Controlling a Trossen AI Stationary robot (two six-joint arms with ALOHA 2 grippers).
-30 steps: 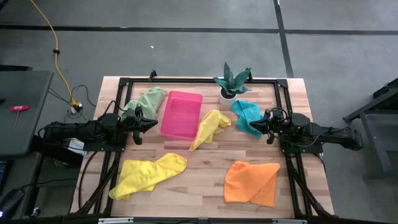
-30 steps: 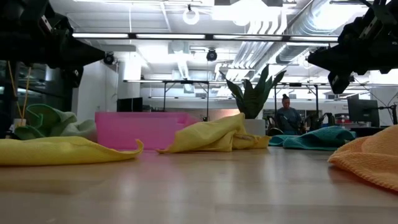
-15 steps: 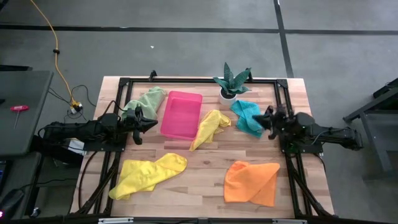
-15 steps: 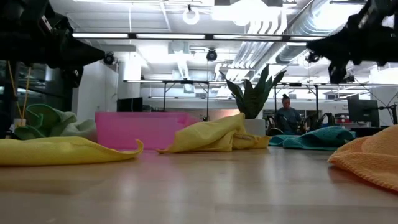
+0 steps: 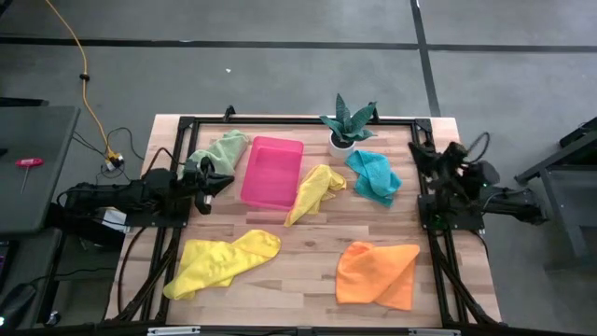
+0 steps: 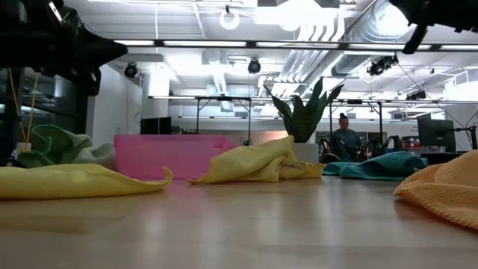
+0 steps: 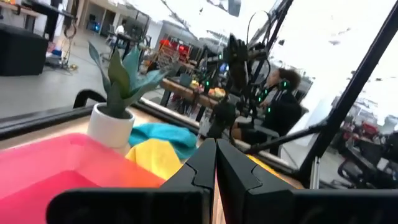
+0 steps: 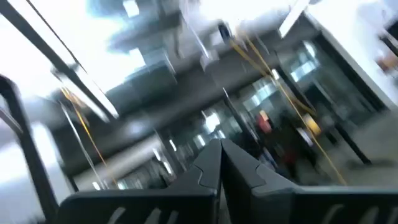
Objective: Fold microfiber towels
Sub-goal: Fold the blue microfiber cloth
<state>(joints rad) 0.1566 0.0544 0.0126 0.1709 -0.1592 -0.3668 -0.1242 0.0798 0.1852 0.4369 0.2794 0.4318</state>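
Five microfiber towels lie crumpled on the wooden table: pale green (image 5: 224, 149) at the far left, yellow (image 5: 315, 189) in the middle, teal (image 5: 373, 175) at the far right, a second yellow (image 5: 222, 261) at the near left, orange (image 5: 378, 273) at the near right. My left gripper (image 5: 224, 180) hovers shut at the left side, between the pale green towel and the pink tray, pointing across the table (image 7: 216, 155). My right gripper (image 5: 418, 149) is shut at the right edge, raised and tipped upward (image 8: 221, 152), past the teal towel. Neither touches a towel.
A rigid pink tray (image 5: 272, 171) stands left of centre at the back. A potted plant (image 5: 347, 121) stands at the far edge beside the teal towel. A black frame (image 5: 298, 119) runs around the table's far and side edges. Bare wood lies between the towels at the middle front.
My right gripper has risen well above the table, tipped its fingers upward and drawn back toward the right edge, away from the teal towel, staying shut. My left gripper has tipped up a little in place. No towel has moved.
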